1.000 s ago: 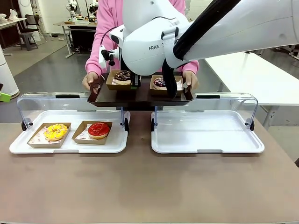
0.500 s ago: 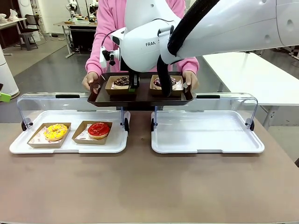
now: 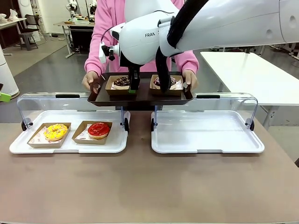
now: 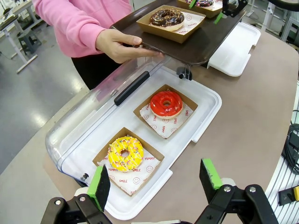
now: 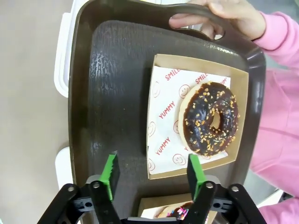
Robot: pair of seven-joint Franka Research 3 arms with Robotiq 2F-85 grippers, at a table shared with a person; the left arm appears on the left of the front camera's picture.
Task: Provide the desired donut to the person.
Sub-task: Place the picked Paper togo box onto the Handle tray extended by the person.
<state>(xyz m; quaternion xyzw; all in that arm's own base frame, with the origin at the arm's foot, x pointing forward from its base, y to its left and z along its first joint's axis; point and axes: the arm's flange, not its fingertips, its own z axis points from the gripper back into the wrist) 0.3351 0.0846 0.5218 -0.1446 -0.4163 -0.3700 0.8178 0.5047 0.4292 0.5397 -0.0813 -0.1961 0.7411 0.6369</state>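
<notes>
While my left hand [image 4: 156,189] hangs released above the tabletop [image 4: 243,130], the white case [image 4: 205,100] below it holds a yellow sprinkled donut [image 4: 125,153] at 11 o'clock from the hand and a red glazed donut [image 4: 166,103] at 12, each in a cardboard box. Farther off, my right hand [image 5: 153,171] is spread wide, gripping nothing, over the dark tray [image 5: 112,84]. The chocolate donut [image 5: 209,118] in its box lies at 1 o'clock from that hand, just past the fingertips. The right wrist view shows nut crumbs on its icing; the front view shows the person [image 3: 110,18] in pink holding the tray by both ends, with a second white case [image 3: 208,133] at 3 o'clock.
</notes>
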